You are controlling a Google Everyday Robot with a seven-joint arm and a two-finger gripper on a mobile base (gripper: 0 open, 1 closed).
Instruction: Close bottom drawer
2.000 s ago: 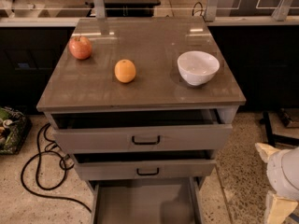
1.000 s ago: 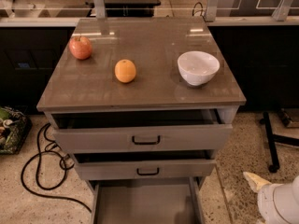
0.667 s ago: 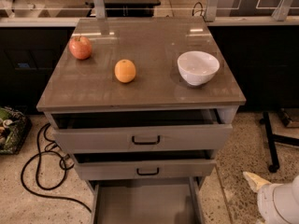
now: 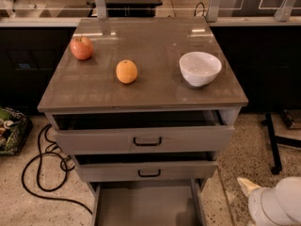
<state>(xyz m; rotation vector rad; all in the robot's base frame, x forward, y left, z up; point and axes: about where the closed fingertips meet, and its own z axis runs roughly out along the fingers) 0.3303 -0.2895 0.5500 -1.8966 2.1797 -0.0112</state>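
The bottom drawer (image 4: 146, 205) is pulled far out from the grey cabinet. Only its flat grey tray shows at the bottom edge of the camera view; its front panel and handle are cut off below the frame. The middle drawer (image 4: 148, 171) and the top drawer (image 4: 146, 139) above it stand slightly open, each with a black loop handle. The white arm (image 4: 277, 204) shows at the bottom right corner, to the right of the bottom drawer and apart from it. My right gripper is partly in view.
On the cabinet top (image 4: 155, 86) sit a red apple (image 4: 82, 48), an orange (image 4: 126, 71) and a white bowl (image 4: 200, 68). A black cable (image 4: 40, 173) loops on the floor at the left. A black stand leg (image 4: 273, 145) is at the right.
The white arm has sunk lower in the bottom right corner since the earliest frame. The drawers and the objects on top have not moved.
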